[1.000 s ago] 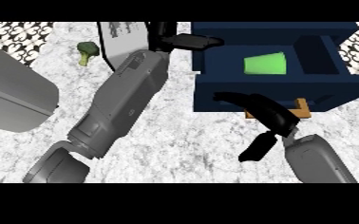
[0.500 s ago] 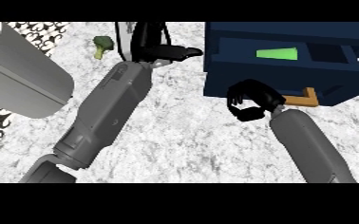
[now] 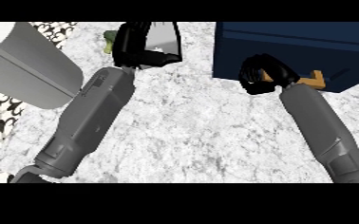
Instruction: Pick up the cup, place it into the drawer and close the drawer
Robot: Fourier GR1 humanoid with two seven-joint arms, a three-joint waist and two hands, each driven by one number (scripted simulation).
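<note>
The dark blue drawer unit (image 3: 288,47) stands at the upper right. Its front face is flush and no opening shows. The green cup is not visible anywhere. A wooden handle (image 3: 316,79) sticks out from the drawer front. My right hand (image 3: 263,74) is pressed against that front over the left end of the handle, with its fingers curled and nothing in them. My left hand (image 3: 139,47) rests at the top centre, fingers relaxed and thumb pointing right, holding nothing.
A grey metal object (image 3: 164,39) stands behind my left hand. A small green vegetable (image 3: 109,41) peeks out at its left. A large grey appliance body (image 3: 32,66) fills the left edge. White marble counter (image 3: 196,123) spreads between my forearms.
The drawer, open with the green cup inside, has slid in and the cup is hidden. My right hand moved up and slightly right along the drawer front, fingers still curled.
</note>
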